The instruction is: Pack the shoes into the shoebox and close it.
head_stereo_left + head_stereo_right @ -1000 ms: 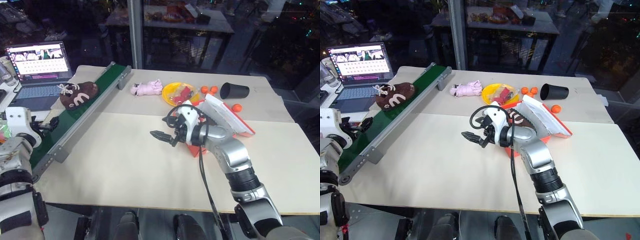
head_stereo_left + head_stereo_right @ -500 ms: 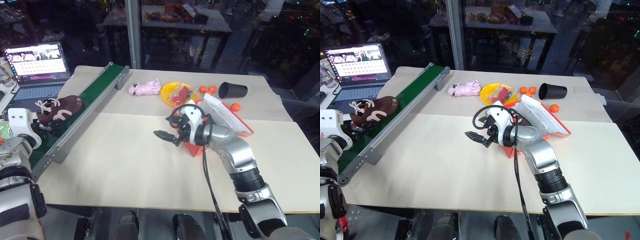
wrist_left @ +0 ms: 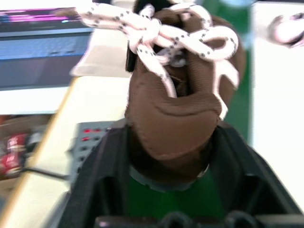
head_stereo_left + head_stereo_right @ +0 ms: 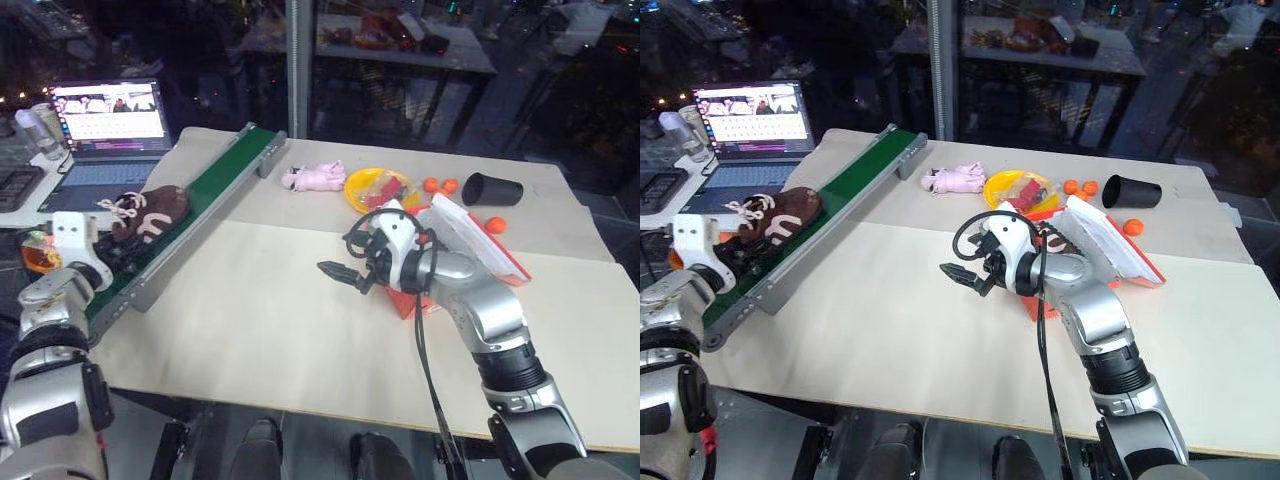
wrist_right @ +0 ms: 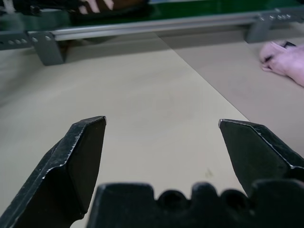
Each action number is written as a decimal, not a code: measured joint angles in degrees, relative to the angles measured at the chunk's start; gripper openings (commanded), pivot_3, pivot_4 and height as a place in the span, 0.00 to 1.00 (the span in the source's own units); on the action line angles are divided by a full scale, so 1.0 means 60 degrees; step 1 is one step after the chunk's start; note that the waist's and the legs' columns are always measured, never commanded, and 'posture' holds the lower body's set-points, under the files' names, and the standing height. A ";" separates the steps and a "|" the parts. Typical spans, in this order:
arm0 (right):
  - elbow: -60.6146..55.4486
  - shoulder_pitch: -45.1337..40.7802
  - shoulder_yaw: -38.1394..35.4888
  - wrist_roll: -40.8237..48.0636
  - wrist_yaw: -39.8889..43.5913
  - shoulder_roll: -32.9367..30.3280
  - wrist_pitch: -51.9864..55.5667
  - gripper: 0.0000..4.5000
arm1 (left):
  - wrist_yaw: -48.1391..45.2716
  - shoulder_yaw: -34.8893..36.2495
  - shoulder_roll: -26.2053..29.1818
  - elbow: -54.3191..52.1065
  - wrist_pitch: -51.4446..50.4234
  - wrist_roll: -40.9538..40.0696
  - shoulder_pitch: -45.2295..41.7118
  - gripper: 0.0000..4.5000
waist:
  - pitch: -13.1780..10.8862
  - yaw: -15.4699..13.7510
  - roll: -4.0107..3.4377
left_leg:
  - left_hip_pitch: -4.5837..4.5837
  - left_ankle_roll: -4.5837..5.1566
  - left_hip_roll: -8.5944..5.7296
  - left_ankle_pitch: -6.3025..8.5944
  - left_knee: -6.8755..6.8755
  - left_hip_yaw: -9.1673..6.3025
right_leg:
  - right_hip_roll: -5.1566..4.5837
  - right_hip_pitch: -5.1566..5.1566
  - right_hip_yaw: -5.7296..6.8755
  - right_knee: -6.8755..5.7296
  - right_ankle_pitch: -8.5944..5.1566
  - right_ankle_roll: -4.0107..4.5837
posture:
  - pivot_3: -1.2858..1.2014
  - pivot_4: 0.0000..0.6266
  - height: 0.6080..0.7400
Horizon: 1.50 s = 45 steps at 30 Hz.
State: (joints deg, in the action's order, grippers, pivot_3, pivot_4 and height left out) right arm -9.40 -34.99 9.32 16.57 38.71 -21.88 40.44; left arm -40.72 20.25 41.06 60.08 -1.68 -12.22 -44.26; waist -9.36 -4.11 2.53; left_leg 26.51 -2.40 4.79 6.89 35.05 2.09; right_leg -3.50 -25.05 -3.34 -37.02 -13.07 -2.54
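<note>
Dark glass-walled room behind a pale table (image 4: 250,330), with a green conveyor belt (image 4: 215,185) along the left side. On the belt, a brown shoe (image 4: 780,213), heel set between the fingers of the left gripper (image 3: 171,156), apparently clamped on it, ready for lifting toward the box. Right gripper (image 5: 164,152) hovering over bare tabletop with fingers spread wide, empty, probably waiting for a handover. Behind it, the red-orange shoebox (image 4: 1110,245), lid up; something dark inside, possibly the other shoe (image 4: 1052,240). Nearby, a yellow plate (image 4: 372,185) holding red pieces.
</note>
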 measured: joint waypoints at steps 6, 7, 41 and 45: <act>-0.0006 -0.0140 -0.0041 0.0085 -0.0024 0.0043 0.0019 1.00 | -0.0362 -0.0525 -0.1186 -0.3494 -0.1729 -0.0796 0.0043 0.28 | 0.0004 0.0020 0.0008 | 0.0131 0.0012 0.0017 -0.0038 0.0055 0.0000 | -0.0001 -0.0021 0.0035 0.0026 0.0001 -0.0011 | 0.52 0.24 0.97; -0.0003 -0.0156 -0.0094 0.0093 -0.0031 0.0048 0.0019 1.00 | -0.0342 -0.0620 -0.1350 -0.4197 -0.2103 -0.0975 0.0049 0.28 | 0.0005 0.0136 0.0010 | 0.0129 0.0033 0.0018 -0.0051 0.0055 -0.0002 | 0.0000 -0.0020 0.0034 0.0028 0.0003 -0.0014 | 0.52 0.24 0.97; 0.1474 -0.2276 -0.5791 0.5711 -0.5102 0.2815 0.1671 0.40 | 0.1751 -0.2554 -0.4992 -1.0195 -0.6032 -0.3122 -0.0171 0.52 | 0.0003 0.0855 0.0000 | 0.0081 0.0107 0.0013 -0.0091 0.0028 -0.0032 | 0.0015 -0.0002 0.0014 -0.0007 -0.0003 -0.0021 | 0.52 0.24 0.97; 0.1494 -0.2305 -0.5695 0.5700 -0.5150 0.2528 0.1648 0.14 | 0.1820 -0.2293 -0.4888 -1.0147 -0.6043 -0.3304 -0.0142 0.85 | 0.0002 0.0856 -0.0001 | 0.0081 0.0108 0.0013 -0.0091 0.0028 -0.0032 | 0.0015 -0.0002 0.0014 -0.0006 -0.0003 -0.0021 | 0.52 0.24 0.97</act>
State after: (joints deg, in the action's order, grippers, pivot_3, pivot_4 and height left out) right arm -0.43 -48.82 -24.85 50.77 7.81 -6.71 50.33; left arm -29.80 6.49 11.73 -0.80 -37.94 -32.04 -45.11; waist -9.35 1.03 2.53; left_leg 27.00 -1.76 4.86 6.34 35.22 1.89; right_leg -3.41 -25.06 -3.26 -37.05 -13.09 -2.66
